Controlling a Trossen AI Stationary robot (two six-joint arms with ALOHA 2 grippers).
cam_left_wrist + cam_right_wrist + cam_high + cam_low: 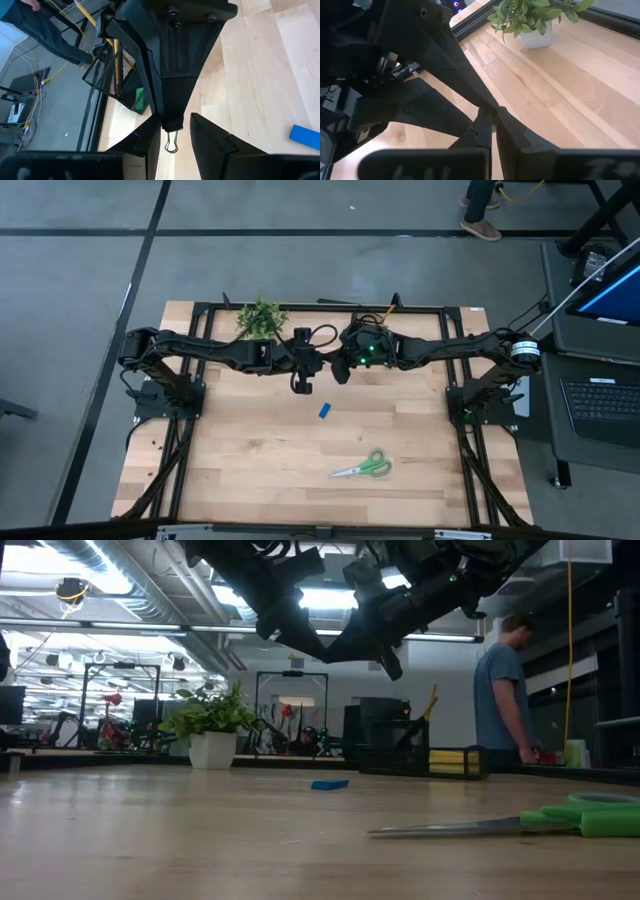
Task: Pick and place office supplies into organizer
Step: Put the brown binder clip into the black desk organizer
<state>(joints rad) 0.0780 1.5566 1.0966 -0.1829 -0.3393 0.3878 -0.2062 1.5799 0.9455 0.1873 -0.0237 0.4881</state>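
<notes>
My two grippers meet in the air over the middle of the table. My right gripper (494, 125) is shut on a small black binder clip (172, 141). My left gripper (176, 131) is open, one finger on either side of the clip; I cannot tell whether either touches it. A blue eraser (325, 411) and green-handled scissors (365, 467) lie flat on the table nearer the front. The black mesh organizer (385, 745) stands at the far edge with a yellow pencil in it and a yellow sticky-note pad (450, 762) beside it. My right gripper pinches the clip's black body (172, 125) at the very ends of its two shut fingers. The clip's wire loop (171, 146) sticks out past the fingertips toward my left gripper. The clip is lifted clear of the table.
A potted plant (262, 317) stands at the far edge, left of the organizer. A green item (140, 100) sits in the organizer's low part. A person (500, 690) stands beyond the table's far right. Bare wood lies between the eraser and the scissors.
</notes>
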